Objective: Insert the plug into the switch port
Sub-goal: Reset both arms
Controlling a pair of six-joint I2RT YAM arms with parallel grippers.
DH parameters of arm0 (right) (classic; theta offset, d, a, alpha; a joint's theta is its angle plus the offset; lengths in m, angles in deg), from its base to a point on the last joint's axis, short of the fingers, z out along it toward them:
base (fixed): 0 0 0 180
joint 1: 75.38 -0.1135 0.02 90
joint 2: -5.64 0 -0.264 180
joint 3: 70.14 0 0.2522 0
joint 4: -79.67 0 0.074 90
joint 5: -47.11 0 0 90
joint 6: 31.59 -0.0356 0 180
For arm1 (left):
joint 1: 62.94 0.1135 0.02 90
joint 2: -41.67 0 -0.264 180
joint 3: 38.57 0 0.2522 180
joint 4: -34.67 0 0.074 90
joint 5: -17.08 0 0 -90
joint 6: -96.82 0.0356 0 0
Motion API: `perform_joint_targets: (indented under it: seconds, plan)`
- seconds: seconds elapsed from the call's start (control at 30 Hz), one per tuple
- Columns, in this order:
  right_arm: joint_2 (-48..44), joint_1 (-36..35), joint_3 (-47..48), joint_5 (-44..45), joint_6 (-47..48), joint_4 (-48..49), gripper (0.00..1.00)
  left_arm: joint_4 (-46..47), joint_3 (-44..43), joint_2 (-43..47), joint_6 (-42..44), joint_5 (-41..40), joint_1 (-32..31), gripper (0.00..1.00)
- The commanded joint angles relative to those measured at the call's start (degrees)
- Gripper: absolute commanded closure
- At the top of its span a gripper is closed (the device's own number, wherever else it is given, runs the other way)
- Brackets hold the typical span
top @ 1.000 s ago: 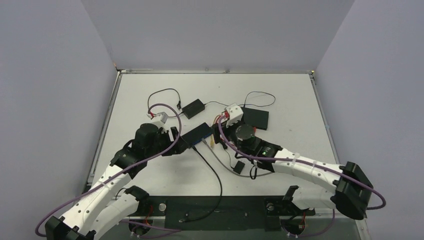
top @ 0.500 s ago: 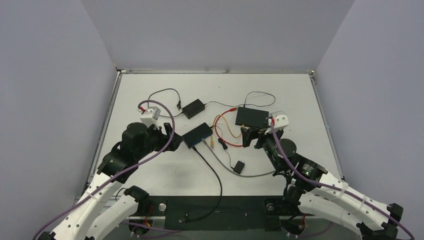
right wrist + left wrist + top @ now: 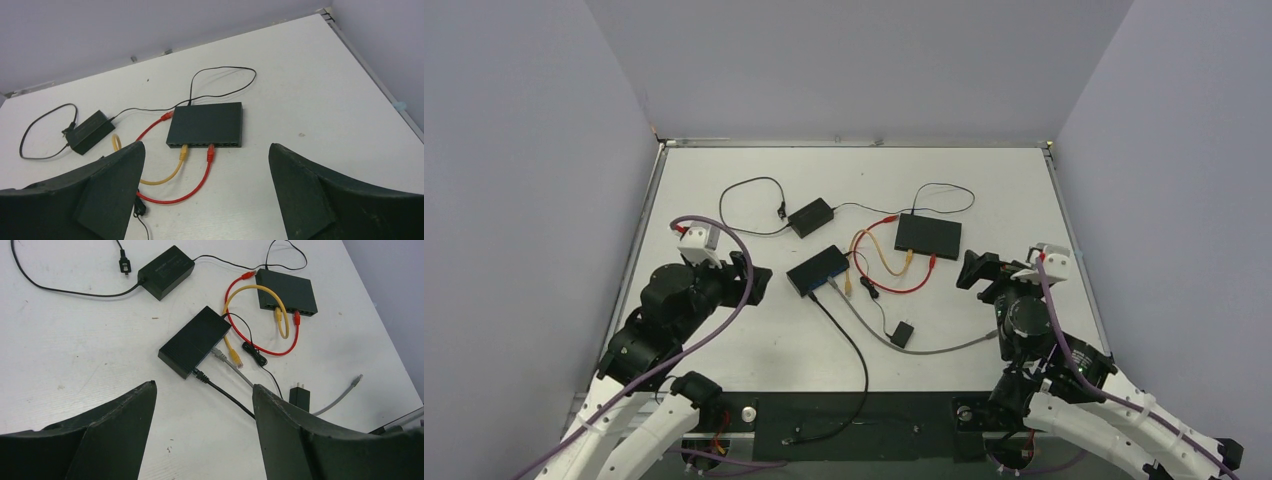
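Grippers over the near bench (image 3: 1024, 200): left gripper (image 3: 202, 390) and right gripper (image 3: 206, 147) both stand with jaws apart, holding nothing. Midway, grey plug (image 3: 216, 353) meets the front face of near switch (image 3: 195, 340), between black lead (image 3: 200, 376) and yellow plug (image 3: 235, 360). Farther back, far switch (image 3: 205, 125) carries yellow and red plugs; power adapter (image 3: 166, 271) lies level with it, to the left.
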Motion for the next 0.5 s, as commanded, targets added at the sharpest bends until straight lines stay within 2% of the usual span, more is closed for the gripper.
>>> perform_joint_targets:
  seconds: [0.0, 0.47]
  plan:
    - [-2.1, -0.1, 0.0, 9.0, -4.2, -1.6, 0.11, 0.8, 1.2, 1.9, 1.4, -2.3, 0.4, 0.32]
    - [-3.5, -0.1, -0.5, 9.6, -6.8, -4.8, 0.10, 0.5, 1.8, -0.2, 2.0, -2.5, 0.5, 0.32]
